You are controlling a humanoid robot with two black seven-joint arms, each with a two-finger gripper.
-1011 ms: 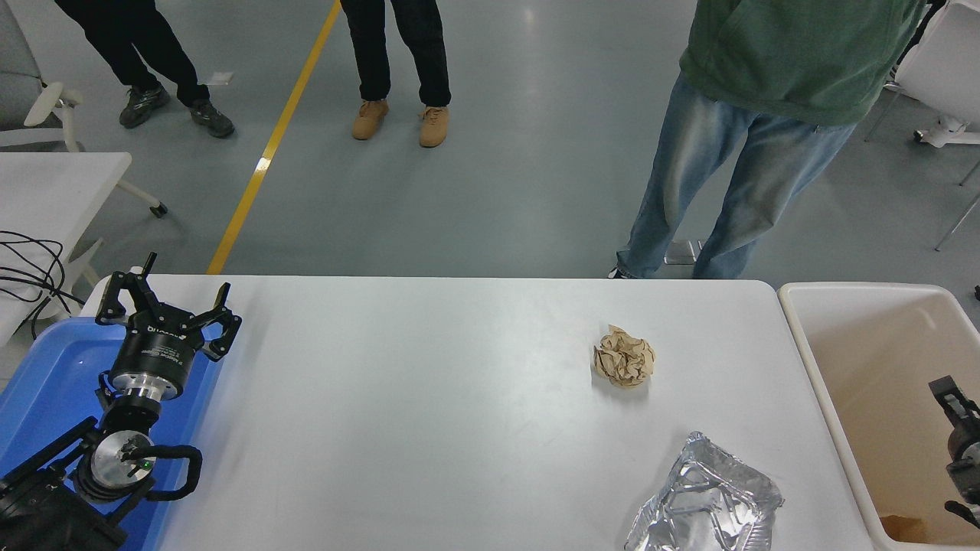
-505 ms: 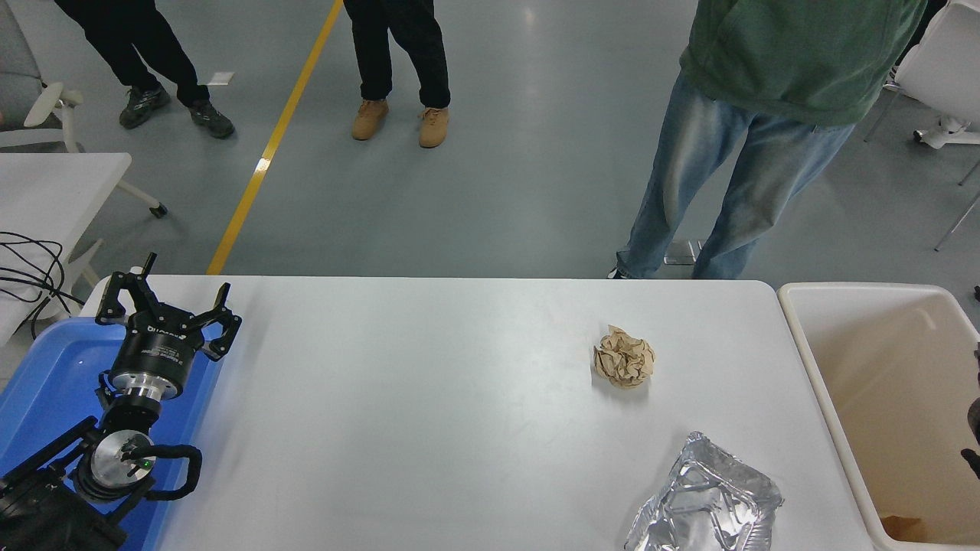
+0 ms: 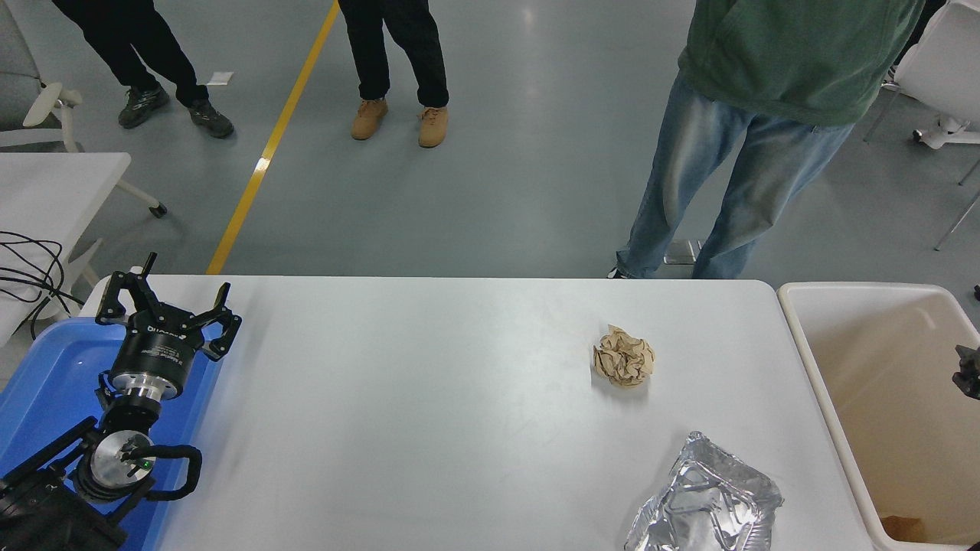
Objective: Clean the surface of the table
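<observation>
At the near right corner of the surface (image 3: 429, 428) lies a crumpled sheet of foil (image 3: 704, 505), partly cut off by the picture's bottom edge. At the far left corner the left gripper (image 3: 164, 314) sits parked over a blue tray (image 3: 46, 383) that overlaps the left edge, its jaws spread wide and holding nothing. Farther in, toward the right half and roughly midway between the near and far edges, rests a ball of crumpled brown paper (image 3: 624, 357), clear of the foil and touching nothing else. Just beyond the right edge stands a cream bin (image 3: 811, 337), with a scrap of brown at its near bottom corner. Only a sliver of the right gripper (image 3: 967, 370) shows at the picture's right border, above the bin, and whether its jaws are open or closed cannot be told. Both pieces of litter lie to the left of that gripper, across the bin's rim, and far from the parked left arm, so the right arm looks the better placed to reach either one. The paper ball is roundish, with no clear long axis. Past the far edge, people stand on the grey floor (image 3: 498, 153).
</observation>
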